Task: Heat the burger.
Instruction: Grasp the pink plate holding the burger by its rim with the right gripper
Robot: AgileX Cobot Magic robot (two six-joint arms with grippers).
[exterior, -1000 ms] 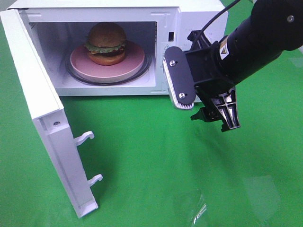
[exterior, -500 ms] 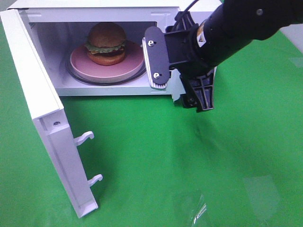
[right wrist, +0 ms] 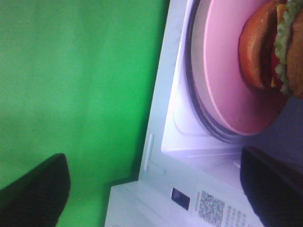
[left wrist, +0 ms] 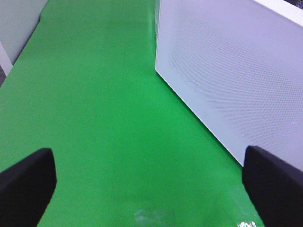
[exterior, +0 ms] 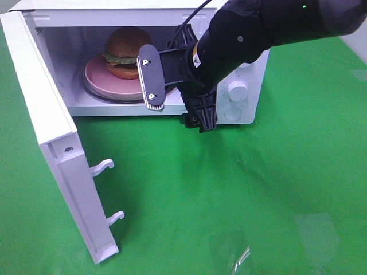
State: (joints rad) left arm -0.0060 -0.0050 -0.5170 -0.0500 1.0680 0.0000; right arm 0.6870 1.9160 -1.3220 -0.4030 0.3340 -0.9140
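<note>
The burger (exterior: 127, 50) sits on a round pink plate (exterior: 96, 75) on the glass turntable inside the open white microwave (exterior: 243, 69). My right gripper (exterior: 176, 98) hangs just in front of the cavity's right half, to the right of the burger and apart from it, open and empty. Its wrist view shows the burger (right wrist: 271, 47) and the plate (right wrist: 222, 71) beyond the oven's front sill, with my right gripper (right wrist: 154, 189) holding nothing. My left gripper (left wrist: 151, 189) is open over green cloth beside the microwave's open door; the high view does not show it.
The microwave door (exterior: 51, 132) stands swung out at the left, with two latch hooks (exterior: 106, 166) on its edge. A round knob (exterior: 237, 89) shows on the control panel behind my right arm. Green cloth (exterior: 258, 200) covers the table.
My right arm has swept left, from in front of the control panel to in front of the open cavity, nearer the burger. The burger, plate and door have not moved.
</note>
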